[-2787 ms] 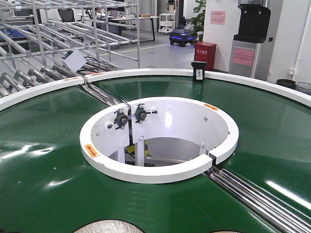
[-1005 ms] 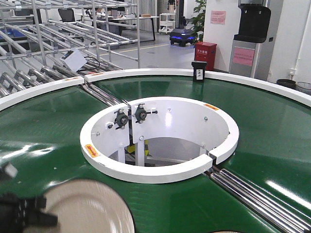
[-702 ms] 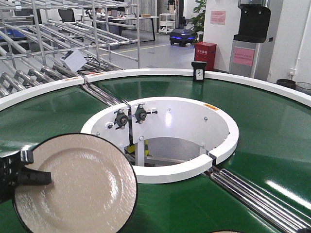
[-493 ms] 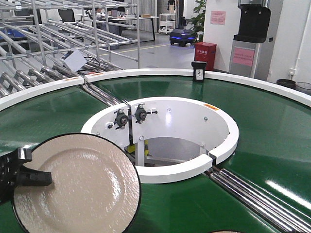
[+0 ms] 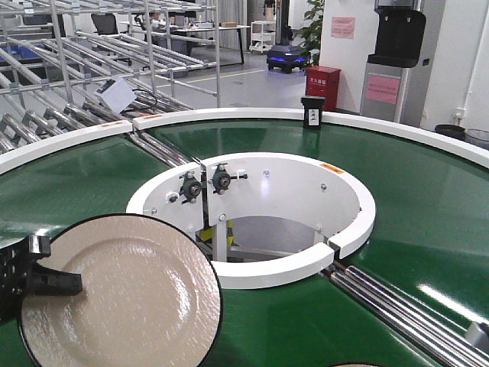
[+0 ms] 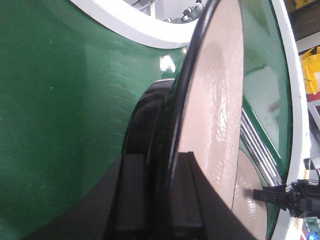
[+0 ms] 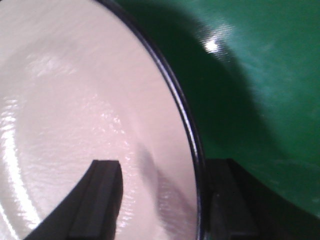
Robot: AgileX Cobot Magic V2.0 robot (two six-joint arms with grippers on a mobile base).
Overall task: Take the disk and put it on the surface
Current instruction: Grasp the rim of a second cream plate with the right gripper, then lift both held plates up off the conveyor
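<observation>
My left gripper is shut on the left rim of a cream disk with a dark rim. It holds the disk raised and tilted above the green belt at the lower left. In the left wrist view both fingers clamp the disk edge-on. A second cream disk lies on the belt. My right gripper is open and straddles its rim, one finger over its face and one outside it. This disk also shows in the left wrist view. The dark glossy tabletop is out of view.
A white inner ring surrounds the conveyor's central hole, with bearings on a bracket. Steel rollers cross the belt at the lower right and upper left. A black box sits on the far white rim. Metal racks stand behind.
Earlier my left gripper lifted the disk off the belt and tilted it up. In the last half second it barely moved. A grey part entered at the lower right.
</observation>
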